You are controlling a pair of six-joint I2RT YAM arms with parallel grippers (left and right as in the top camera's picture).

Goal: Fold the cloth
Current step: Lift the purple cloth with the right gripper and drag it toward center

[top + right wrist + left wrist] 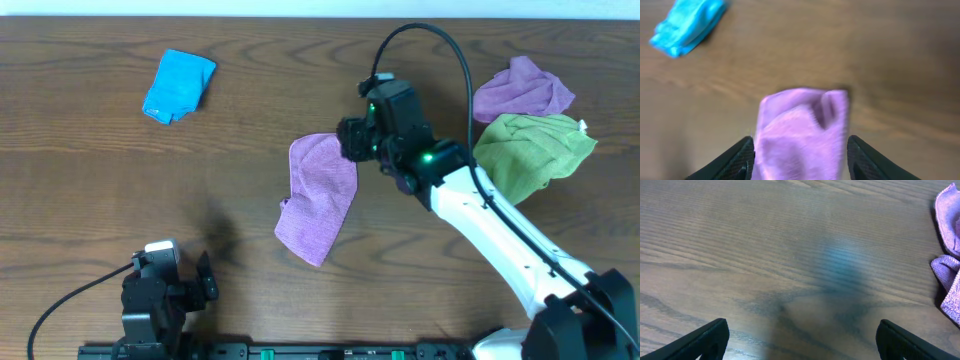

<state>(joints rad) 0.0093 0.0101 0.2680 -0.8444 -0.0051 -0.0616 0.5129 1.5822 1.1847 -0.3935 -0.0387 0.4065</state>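
A purple cloth point(318, 195) lies elongated and partly folded on the wooden table point(120, 180), near the middle. My right gripper point(350, 140) is at its upper right edge. In the right wrist view the cloth point(802, 130) sits between the spread fingers of the right gripper point(800, 160), which is open. My left gripper point(206, 281) rests at the front left, away from the cloth. Its fingers point(802, 340) are open and empty over bare wood. The cloth's left edge point(950, 255) shows at the far right of the left wrist view.
A folded blue cloth point(178, 85) lies at the back left and also shows in the right wrist view point(687, 25). A crumpled purple cloth point(522, 90) and a green cloth point(530, 150) lie at the back right. A black cable loops above the right arm.
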